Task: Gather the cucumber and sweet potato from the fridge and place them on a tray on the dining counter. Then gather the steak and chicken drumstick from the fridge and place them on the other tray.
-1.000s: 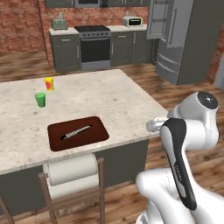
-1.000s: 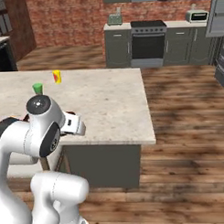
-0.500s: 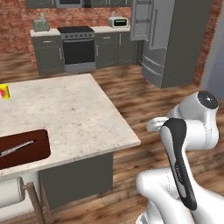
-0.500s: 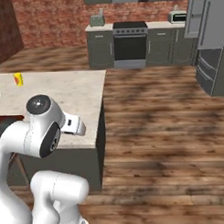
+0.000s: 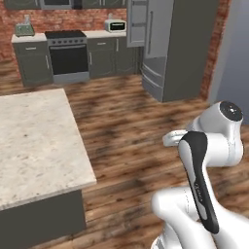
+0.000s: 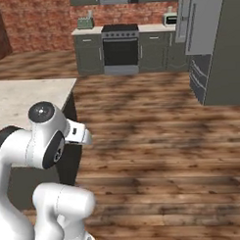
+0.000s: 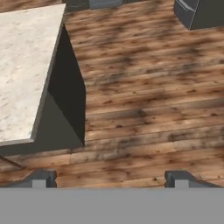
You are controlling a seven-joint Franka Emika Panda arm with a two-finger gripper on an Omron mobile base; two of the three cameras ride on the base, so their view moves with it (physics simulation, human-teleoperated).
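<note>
Hand view: claw [image 7: 109, 178] empty, jaws wide, over wooden floor [image 7: 148, 109].
Fridge [image 5: 180, 48] stood far ahead and to the right, well apart from the claw, with the bench [image 5: 34, 141] at near left. Cucumber, sweet potato, steak and drumstick were judged inside the fridge, unseen. Approach lay forward-right toward the fridge.

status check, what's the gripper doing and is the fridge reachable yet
Gripper open, empty. Fridge ahead across bare wood floor, upper door open. Counter off to the left.
</note>
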